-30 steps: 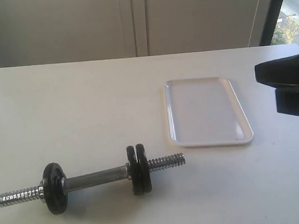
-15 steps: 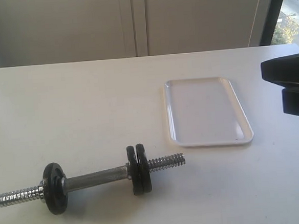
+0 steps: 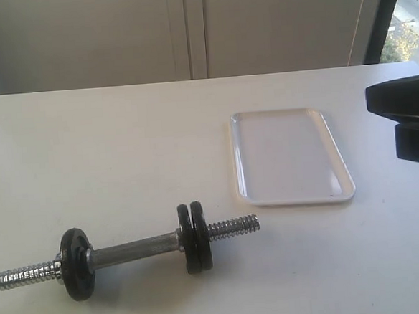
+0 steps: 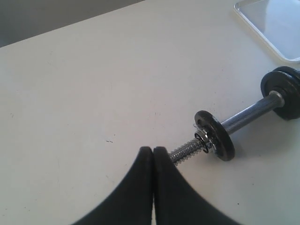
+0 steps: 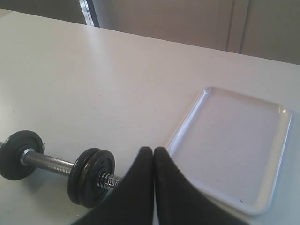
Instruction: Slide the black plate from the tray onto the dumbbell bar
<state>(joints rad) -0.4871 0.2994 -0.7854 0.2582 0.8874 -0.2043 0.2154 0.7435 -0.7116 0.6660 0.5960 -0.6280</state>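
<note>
Since a second ago the right arm (image 3: 406, 107) has drawn back toward its own side of the table, away from the tray (image 3: 285, 155), and for the last half second it has held where it is; nothing else has shifted. Its dark bulk hangs at the border of the exterior view, apart from the tray's nearer long rim.

The right gripper (image 5: 153, 151) has its two black fingers pressed flat together with nothing between them. Beyond those fingertips the white table (image 3: 122, 149) opens out, with the shallow white tray off to one side of them and the dumbbell bar (image 3: 133, 250) to the other; one threaded end of the bar passes out of sight behind a finger.

The left gripper (image 4: 153, 150) is likewise closed, fingertip against fingertip, holding nothing. The bar's other threaded end comes out from just behind its fingers and runs away from them, first through a single black disc (image 4: 214, 136), then along the grey middle to the pair beyond. How high these fingers hang over the thread I cannot tell.

The black plate (image 3: 201, 235) stands upright on the bar, well apart from the right arm, tight against a matching disc (image 3: 187, 237) on its inner side, with shiny thread sticking out past it toward the tray
</note>
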